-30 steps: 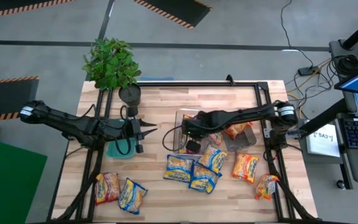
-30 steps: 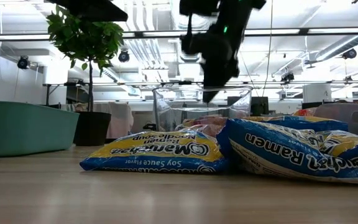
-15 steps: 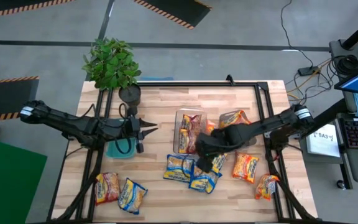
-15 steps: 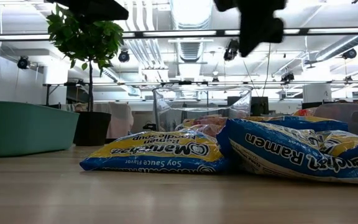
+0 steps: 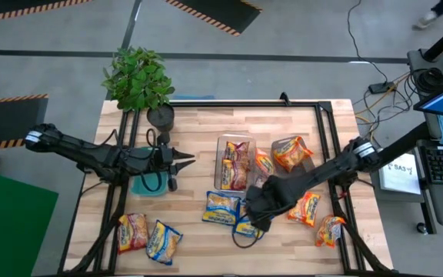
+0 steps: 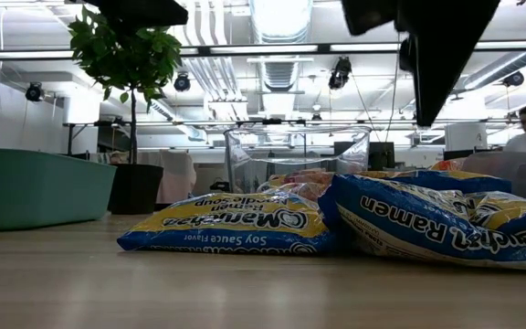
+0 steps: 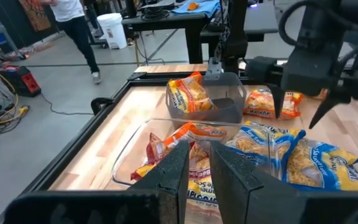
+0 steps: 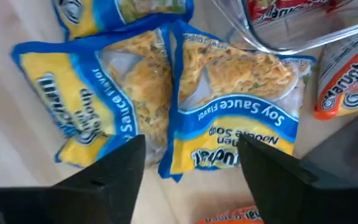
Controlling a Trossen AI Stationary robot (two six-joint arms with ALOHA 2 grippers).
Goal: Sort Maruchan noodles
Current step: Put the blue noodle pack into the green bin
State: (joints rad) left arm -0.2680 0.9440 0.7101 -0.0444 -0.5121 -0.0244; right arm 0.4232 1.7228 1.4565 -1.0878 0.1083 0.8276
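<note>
With some packets already in the clear bin (image 5: pixel 235 158) and grey bin (image 5: pixel 294 163), the right fingers (image 8: pixel 194 165) hover spread above loose blue packets (image 8: pixel 229 118); the left fingers (image 7: pixel 197 168) wait nearly closed, empty.

Near blue-edged packet (image 6: pixel 226 224): read "Maruchan Ramen Noodle Soup, Soy Sauce Flavor", shown upside down.
Packet beside it (image 6: pixel 436 224): read "Ramen".
Packet under the right tool (image 8: pixel 238 112): read "Soy Sauce Flavor, Noodle Soup".
</note>
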